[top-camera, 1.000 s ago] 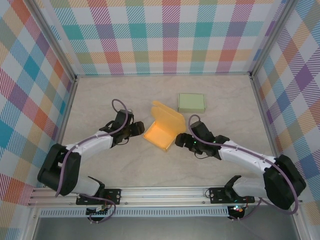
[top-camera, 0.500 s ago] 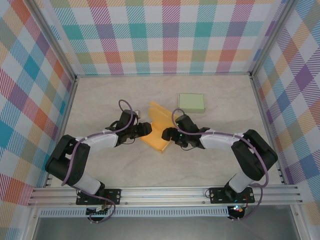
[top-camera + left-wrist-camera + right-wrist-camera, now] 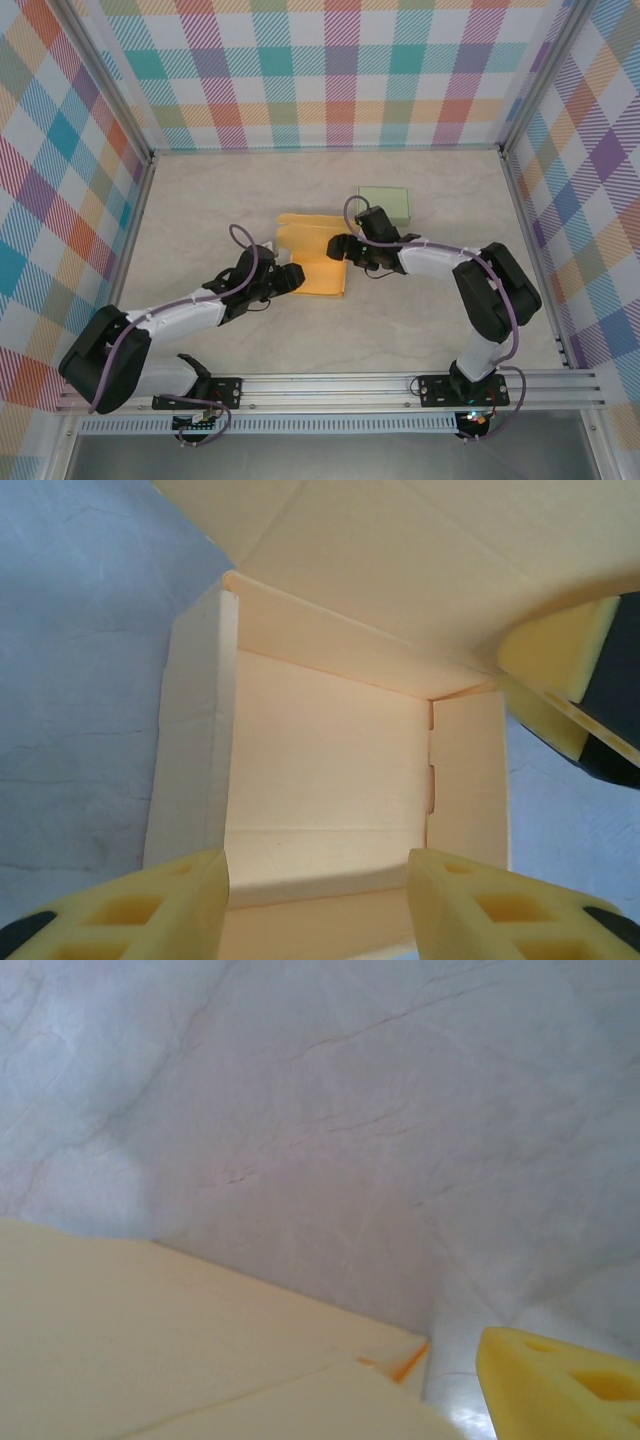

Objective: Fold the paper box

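Since a second ago the right gripper (image 3: 338, 247) has swung from below and right of the paper box (image 3: 318, 274) up to its right edge. The box has turned square to the frame and now lies flat on the table (image 3: 200, 200), just left of centre in the top view. The right jaws stand wide with nothing between them; one yellow finger (image 3: 560, 1385) shows at the lower right of the wrist view, beside the box's pale flap. Behind it the forearm runs right to a bent elbow, then down to the base at the lower right. The left gripper (image 3: 288, 278) sits at the box's left side, jaws about half apart, its fingers (image 3: 175, 910) straddling the near wall without clamping it. That arm stretches low toward the lower left. A green box (image 3: 385, 203) lies just above the right wrist.
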